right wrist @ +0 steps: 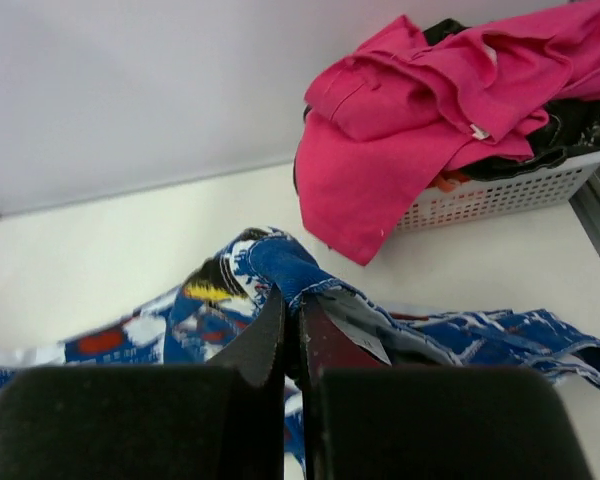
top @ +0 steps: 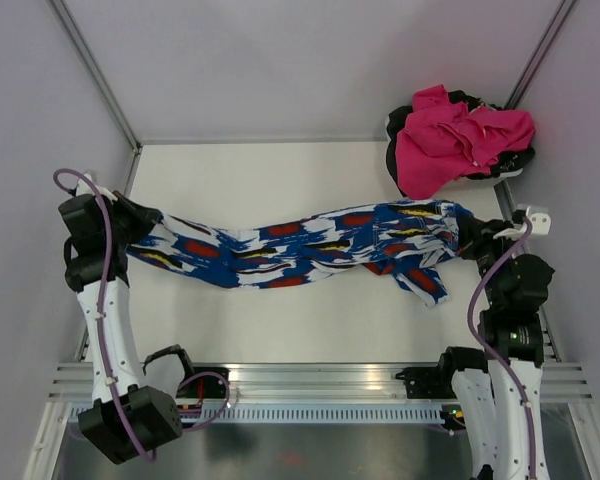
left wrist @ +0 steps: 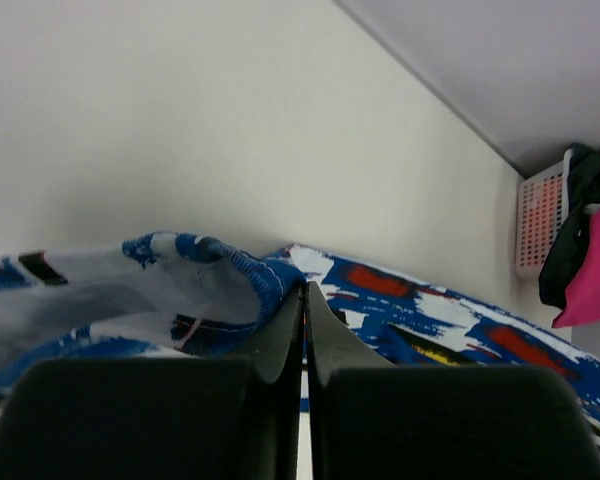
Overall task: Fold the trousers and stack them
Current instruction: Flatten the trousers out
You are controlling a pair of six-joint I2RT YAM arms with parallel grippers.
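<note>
The trousers point(top: 310, 245), royal blue with white, red, black and yellow blotches, are held up stretched in a long, narrow band above the middle of the pale tabletop point(top: 280, 180), running from the left side to the right. The cloth is bunched and partly twisted along its length rather than spread flat. A loose flap hangs off the right end toward the near edge. Which end is the waistband cannot be told from these views.

Each end is held. The left tool point(top: 143, 226) has its two fingers pressed together on a rolled edge of the fabric at the left end. The right tool point(top: 470, 237) is likewise clamped on a raised fold of blue cloth at the right end. With one grip at each end and the arms set wide apart, the garment looks held this way to draw it out to full length and take out slack, a sensible start before folding. The fold itself is not yet made, so the task seems at an early stage.

Beyond the right end, at the far right corner, a white lattice basket point(right wrist: 500, 190) holds a bright pink garment point(top: 458, 135) draped over darker clothes, apart from the trousers.
</note>
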